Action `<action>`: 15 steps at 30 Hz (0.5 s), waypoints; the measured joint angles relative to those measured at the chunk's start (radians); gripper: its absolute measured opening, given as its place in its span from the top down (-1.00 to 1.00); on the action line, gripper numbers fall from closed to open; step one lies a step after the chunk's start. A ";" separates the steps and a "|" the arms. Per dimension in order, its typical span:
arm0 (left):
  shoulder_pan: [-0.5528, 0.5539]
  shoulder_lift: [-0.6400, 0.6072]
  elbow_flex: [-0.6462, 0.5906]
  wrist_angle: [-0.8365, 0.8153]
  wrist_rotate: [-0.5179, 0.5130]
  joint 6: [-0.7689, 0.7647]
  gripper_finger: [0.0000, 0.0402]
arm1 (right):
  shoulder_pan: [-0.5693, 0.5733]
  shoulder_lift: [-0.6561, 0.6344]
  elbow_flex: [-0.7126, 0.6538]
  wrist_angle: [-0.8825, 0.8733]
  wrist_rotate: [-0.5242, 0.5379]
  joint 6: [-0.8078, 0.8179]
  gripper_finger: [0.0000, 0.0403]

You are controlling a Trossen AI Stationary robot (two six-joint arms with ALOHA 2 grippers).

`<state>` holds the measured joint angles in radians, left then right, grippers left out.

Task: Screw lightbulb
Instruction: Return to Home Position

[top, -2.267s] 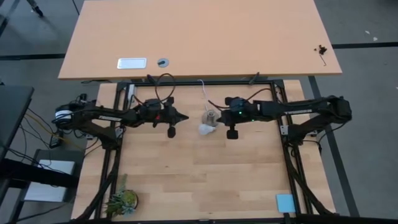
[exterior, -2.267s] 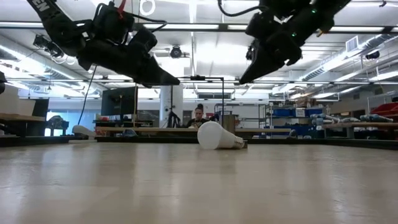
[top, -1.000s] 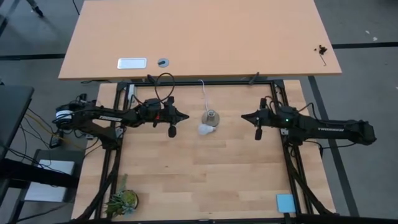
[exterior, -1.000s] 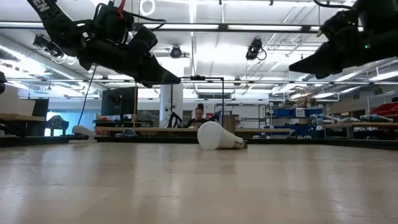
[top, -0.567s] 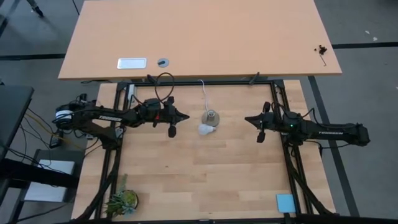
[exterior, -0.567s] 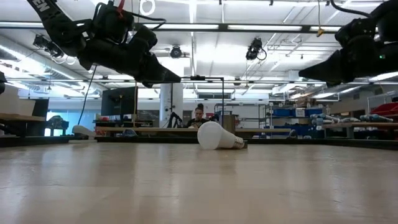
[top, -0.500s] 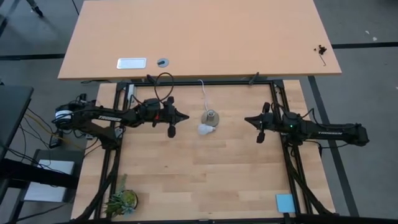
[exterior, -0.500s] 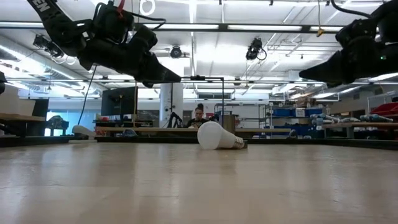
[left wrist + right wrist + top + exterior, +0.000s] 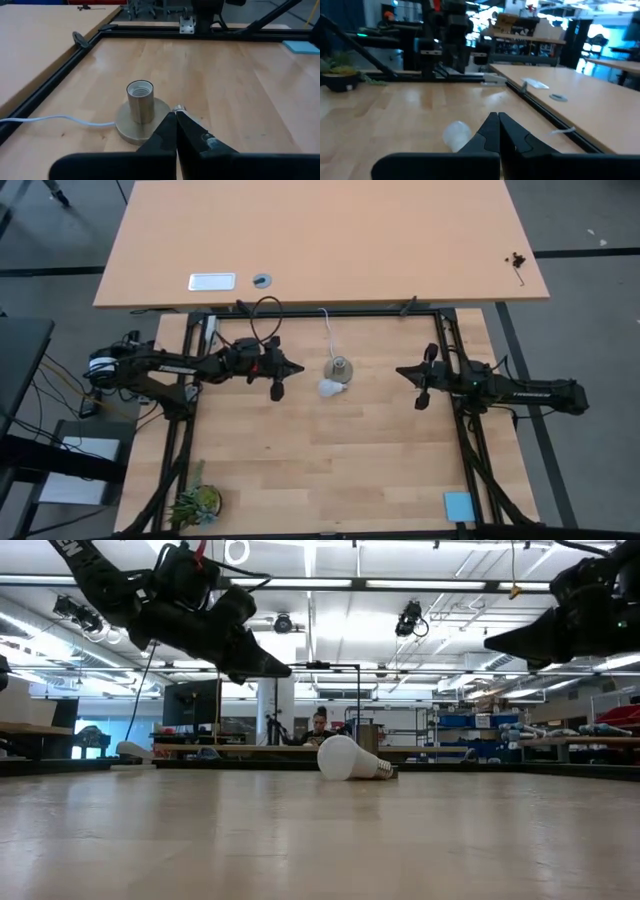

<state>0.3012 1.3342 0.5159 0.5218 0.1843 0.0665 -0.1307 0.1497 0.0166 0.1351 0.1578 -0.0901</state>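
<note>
The white lightbulb (image 9: 330,388) lies on its side on the wooden table, its screw end toward the right in the low view (image 9: 350,759); it also shows in the right wrist view (image 9: 456,135). The grey socket (image 9: 340,367) stands upright on its round base just beyond it, its threaded mouth up (image 9: 140,101), white cord (image 9: 325,330) running to the far edge. My left gripper (image 9: 300,367) hovers shut left of the socket. My right gripper (image 9: 399,370) hovers shut, right of the bulb, well apart from it.
A black metal frame (image 9: 455,430) borders the table. A small potted plant (image 9: 196,503) sits at the near left corner and a blue pad (image 9: 459,505) at the near right. A second desk (image 9: 320,240) lies beyond the far edge. Bare wood lies near the bulb's near side.
My right gripper has drawn back a little toward the table's right edge, away from the bulb, staying shut. The bulb, socket and left gripper have stayed where they were.
</note>
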 joint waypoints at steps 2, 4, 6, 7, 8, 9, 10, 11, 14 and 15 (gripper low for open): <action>-0.002 0.000 0.030 -0.046 -0.009 0.005 0.99 | 0.000 -0.003 0.000 0.009 -0.027 -0.006 0.98; -0.006 0.000 0.061 -0.084 -0.017 0.023 0.99 | 0.000 -0.006 0.000 0.012 -0.051 -0.008 0.98; -0.007 0.000 0.084 -0.094 -0.017 0.044 0.99 | 0.000 -0.008 0.000 0.023 -0.069 -0.007 0.98; -0.007 0.000 0.093 -0.094 -0.017 0.053 0.99 | 0.000 -0.011 0.000 0.032 -0.080 -0.007 0.98; -0.007 0.000 0.102 -0.093 -0.017 0.057 0.99 | 0.000 -0.014 0.000 0.044 -0.090 -0.008 0.99; -0.007 0.000 0.109 -0.092 -0.018 0.058 1.00 | 0.001 -0.021 0.000 0.050 -0.094 -0.010 0.99; -0.007 0.000 0.112 -0.093 -0.018 0.058 1.00 | 0.001 -0.030 0.000 0.048 -0.094 -0.010 0.99; -0.007 0.000 0.115 -0.093 -0.019 0.059 1.00 | 0.001 -0.040 -0.006 0.048 -0.093 -0.011 0.99; -0.006 0.000 0.115 -0.096 -0.020 0.059 1.00 | 0.010 -0.071 -0.010 0.002 -0.047 -0.012 1.00; -0.007 0.000 0.115 -0.098 -0.027 0.059 1.00 | 0.015 -0.081 -0.010 -0.016 -0.019 -0.011 1.00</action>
<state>0.2943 1.3342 0.6312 0.4239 0.1574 0.1257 -0.1158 0.0682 0.0066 0.1193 0.1387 -0.1013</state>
